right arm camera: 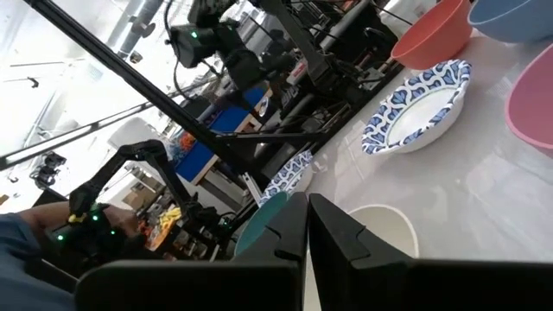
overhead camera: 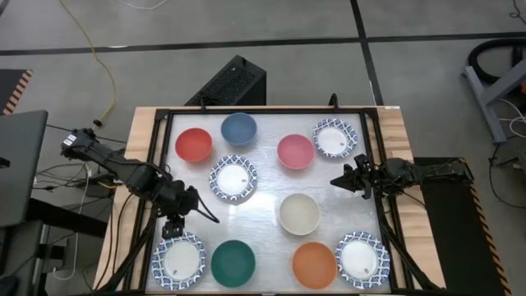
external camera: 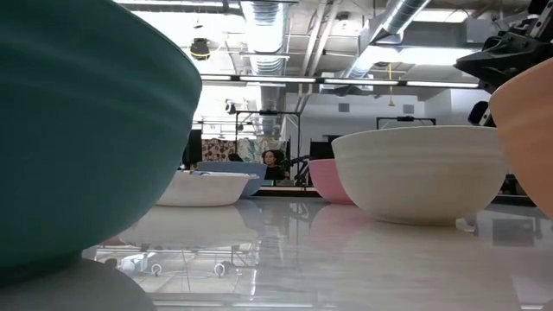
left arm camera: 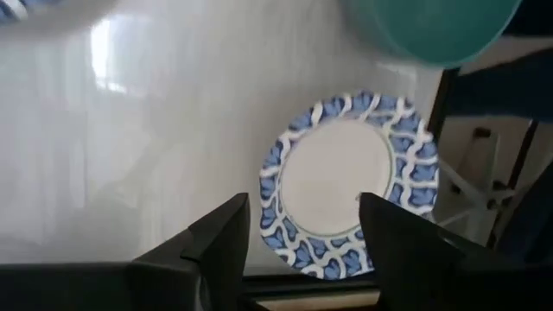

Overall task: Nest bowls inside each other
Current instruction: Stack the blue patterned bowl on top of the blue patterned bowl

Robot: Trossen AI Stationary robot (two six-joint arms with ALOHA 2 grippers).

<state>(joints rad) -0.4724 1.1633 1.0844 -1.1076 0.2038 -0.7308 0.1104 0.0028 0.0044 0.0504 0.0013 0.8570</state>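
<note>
Several bowls sit upright on the table, each apart from the others. Along the far side are red, blue, pink and a blue-patterned white one. In the middle are another patterned bowl and a cream one. Along the near side are green, orange and two patterned bowls. My left gripper hovers open, pointing steeply down over the near-left patterned bowl. My right gripper waits shut at the right edge.
A black frame runs around the white table top. Cables and dark grey equipment lie off the left edge. In the low view the green bowl fills the near left and the orange bowl the right. Bare table lies between the middle bowls.
</note>
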